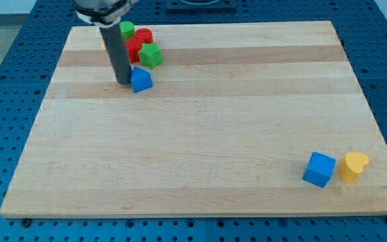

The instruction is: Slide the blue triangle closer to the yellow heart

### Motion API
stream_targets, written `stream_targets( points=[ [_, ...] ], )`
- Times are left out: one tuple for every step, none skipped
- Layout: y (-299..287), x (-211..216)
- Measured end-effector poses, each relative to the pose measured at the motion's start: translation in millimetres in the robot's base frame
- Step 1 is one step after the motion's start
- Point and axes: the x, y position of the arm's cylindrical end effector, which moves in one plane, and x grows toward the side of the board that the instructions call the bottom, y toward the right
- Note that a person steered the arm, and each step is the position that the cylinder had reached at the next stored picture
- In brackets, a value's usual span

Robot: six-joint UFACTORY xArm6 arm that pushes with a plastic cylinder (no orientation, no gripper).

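The blue triangle (141, 79) lies near the view's top left of the wooden board (200, 134). My tip (123, 82) stands on the board touching or nearly touching the triangle's left side. The yellow heart (353, 165) lies far away at the view's bottom right, near the board's right edge. The dark rod rises from the tip to the arm at the view's top edge.
A blue cube (319, 169) sits just left of the yellow heart. Above the triangle is a cluster: a green cylinder (126, 29), a red cylinder (144, 36), a red block (134, 50) and a green star (151, 56). An orange block (105, 42) is partly hidden behind the rod.
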Motion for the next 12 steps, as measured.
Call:
stream_targets(
  points=[
    [31.1, 4.0],
    [66.3, 6.2],
    [94.6, 14.1],
    [124.3, 24.7],
    [154.4, 29.7],
    [181.9, 40.7],
    [186.8, 56.9],
    [203.8, 68.4],
    [226.3, 77.5],
    [238.9, 94.7],
    [256.0, 110.4],
    [276.8, 119.2]
  ],
)
